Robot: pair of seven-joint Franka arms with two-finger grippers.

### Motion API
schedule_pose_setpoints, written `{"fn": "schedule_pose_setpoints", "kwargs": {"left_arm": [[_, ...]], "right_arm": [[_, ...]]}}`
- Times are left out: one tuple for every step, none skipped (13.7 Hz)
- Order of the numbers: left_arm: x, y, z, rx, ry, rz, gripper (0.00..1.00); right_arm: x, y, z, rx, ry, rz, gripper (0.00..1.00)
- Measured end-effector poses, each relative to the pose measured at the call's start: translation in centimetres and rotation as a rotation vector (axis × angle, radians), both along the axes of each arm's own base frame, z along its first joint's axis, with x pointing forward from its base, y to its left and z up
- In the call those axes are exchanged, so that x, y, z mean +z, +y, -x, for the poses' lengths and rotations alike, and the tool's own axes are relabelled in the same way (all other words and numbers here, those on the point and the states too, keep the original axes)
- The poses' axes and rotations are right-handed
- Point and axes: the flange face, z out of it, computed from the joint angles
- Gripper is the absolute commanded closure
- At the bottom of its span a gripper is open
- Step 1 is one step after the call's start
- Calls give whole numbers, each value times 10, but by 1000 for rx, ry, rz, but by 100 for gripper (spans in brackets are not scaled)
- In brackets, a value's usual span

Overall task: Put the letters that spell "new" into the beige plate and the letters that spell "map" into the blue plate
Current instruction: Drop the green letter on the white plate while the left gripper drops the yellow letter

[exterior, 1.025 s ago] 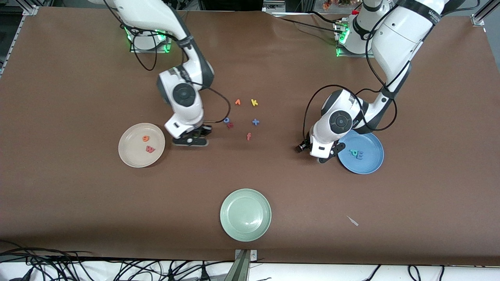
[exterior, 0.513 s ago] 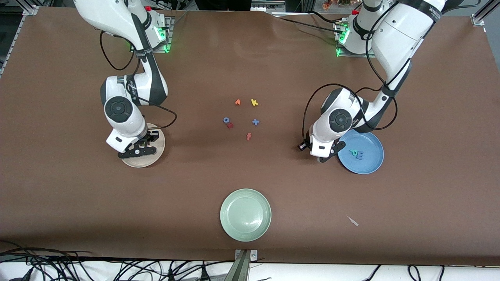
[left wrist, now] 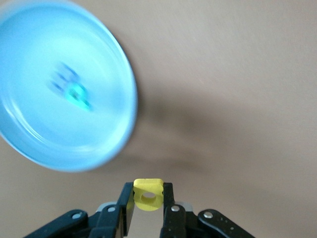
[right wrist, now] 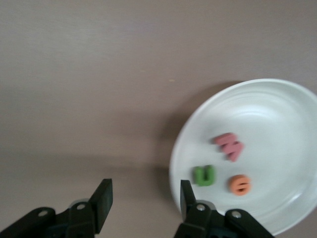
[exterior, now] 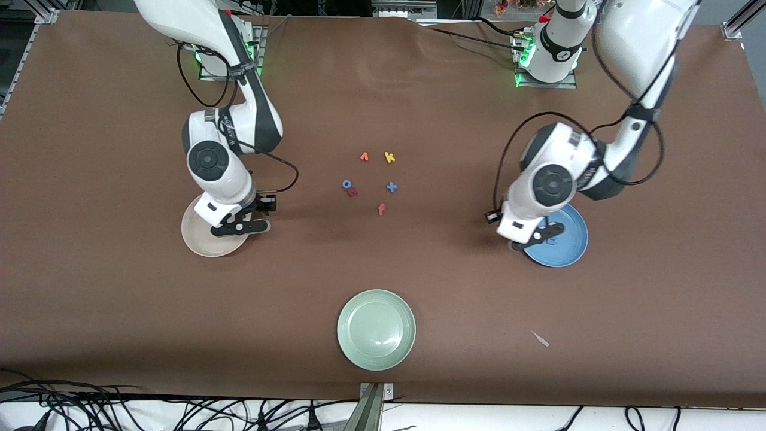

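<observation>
On the tabletop (exterior: 119, 299), the front view hides both plates' contents under the arms. The right wrist view shows the beige plate (right wrist: 292, 129) holding green "n" (right wrist: 204, 175), orange "e" (right wrist: 239, 184) and pinkish-red "w" (right wrist: 229, 146), the right tool (right wrist: 143, 198) open. The left wrist view shows the left tool (left wrist: 147, 206) clamping yellow "a" (left wrist: 148, 195) beside the blue plate (left wrist: 29, 59).

The right claw (right wrist: 143, 198) hangs open and empty over the brown desk (right wrist: 99, 74), just beside the beige plate (right wrist: 277, 104) holding the green "n" (right wrist: 204, 175), orange "e" (right wrist: 239, 185) and pinkish-red "w" (right wrist: 229, 146).
</observation>
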Motion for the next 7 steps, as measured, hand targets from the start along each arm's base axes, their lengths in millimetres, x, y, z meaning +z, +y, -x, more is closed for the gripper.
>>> {"fn": "schedule_pose_setpoints", "kwargs": {"left_arm": [[4,29,-7,-53,6,14,96],[2,57,-12,-96,16,30,96],[-6,79,-14,-132,33,39,94],[-17,97,-12,-157,53,37,93],[-29,108,-9,-171,76,35,92],[-42,113,-4,-184,102,33,87],[-54,113,2,-200,125,24,71]], "right_arm": [[1,23,6,-39,-7,-13,34],[4,51,13,-79,-16,-30,33],[7,79,21,-114,-26,-45,33],[9,104,28,-138,-34,-55,33],[8,123,33,-143,-40,-59,33],[6,131,35,-139,-42,-57,33],[4,129,31,-136,-45,-53,33]]}}
